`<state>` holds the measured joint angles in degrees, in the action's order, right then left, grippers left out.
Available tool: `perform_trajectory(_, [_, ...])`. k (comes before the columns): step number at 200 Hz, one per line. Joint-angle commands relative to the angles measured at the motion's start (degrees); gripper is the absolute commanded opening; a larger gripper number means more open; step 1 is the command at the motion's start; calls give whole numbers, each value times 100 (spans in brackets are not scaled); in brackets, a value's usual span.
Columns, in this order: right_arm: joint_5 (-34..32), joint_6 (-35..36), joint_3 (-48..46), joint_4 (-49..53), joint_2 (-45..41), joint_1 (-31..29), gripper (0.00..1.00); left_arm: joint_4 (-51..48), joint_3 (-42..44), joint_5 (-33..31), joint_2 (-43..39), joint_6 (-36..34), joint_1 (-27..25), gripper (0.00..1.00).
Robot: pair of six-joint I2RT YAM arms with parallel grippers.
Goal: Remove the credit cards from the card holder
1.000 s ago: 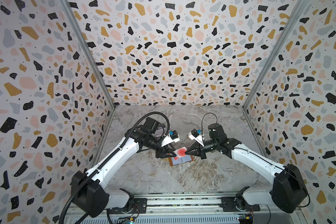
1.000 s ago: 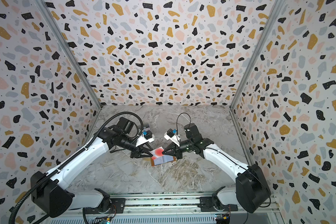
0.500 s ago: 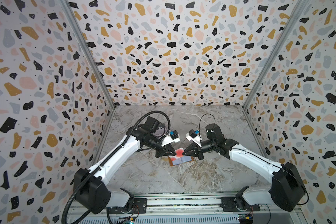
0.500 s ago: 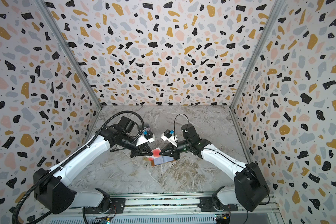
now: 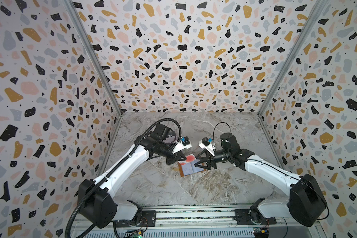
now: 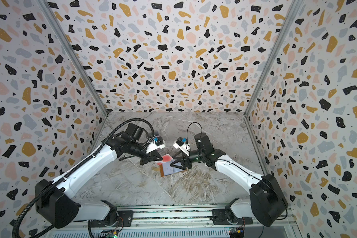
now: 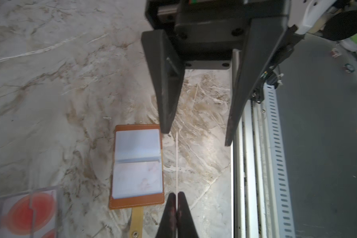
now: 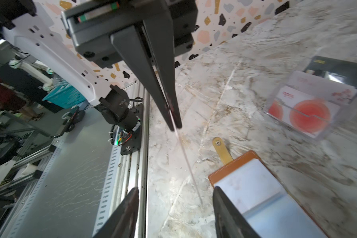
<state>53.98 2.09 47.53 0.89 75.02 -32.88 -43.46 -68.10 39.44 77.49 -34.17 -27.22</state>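
Partway through, judging by the layout. Holding one of the credit cards (image 7: 176, 160) edge-on and clear of the table (image 7: 50, 92) in the left gripper (image 7: 176, 193), fingers pressed together on its near end. Flanking the far end of that card with the right gripper (image 8: 175, 188), fingers spread wide and touching nothing visible; reads as a hand-over to the left arm (image 5: 132, 162), with the putting down yet to do. At 6 o'clock of both gripper tips in both top views, the card holder (image 5: 189, 169) (image 6: 172, 169), open flat near mid-table, strap tab (image 5: 174, 169) pointing to 9 o'clock. Exposed sleeves (image 7: 137, 144) pale and bluish, one with faint pink smudges; impossible to say if loaded or empty, so perhaps more pulling left. Apparently already out: white red-circled cards (image 8: 309, 113) standing in a clear case (image 8: 323, 135) at about 11 o'clock of the holder, mostly hidden from above by the left arm, and a dark grey card (image 5: 170, 136) at 10 o'clock, half under the left arm. Legible: only "Vip" in white on that dark card. Small red lettering on the front card in the case too blurred to read; no brand visible on the holder.
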Motion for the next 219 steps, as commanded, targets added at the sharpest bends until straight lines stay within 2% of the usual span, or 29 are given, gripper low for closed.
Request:
perform_trajectory(1, [-431,-327,-224,-258,-452,300,59,993,209,-872,-263,483,214,0])
perform_trajectory(21, [-586,-454,-429,-371,-684,534,61,1155,133,-1164,-158,358,461,0])
perform_trajectory(51, [-799,-468,-593,-380,-830,645,62,398,-477,-1284,568,-368,755,0])
perform_trajectory(76, [-904,-485,-631,-401,-831,660,62,-3,-1046,-1574,1280,-724,789,0])
perform_trajectory(115, [-1020,-494,-698,-434,-860,675,62,55,-1469,-1887,1892,-1436,868,0])
perform_trajectory(173, [-1050,-516,-789,-462,-928,678,62,-180,-1911,-1793,2713,-1976,1138,0])
perform_trajectory(219, [-1079,-521,-798,-452,-968,678,62,21,-2062,-1693,3226,-2021,1160,0])
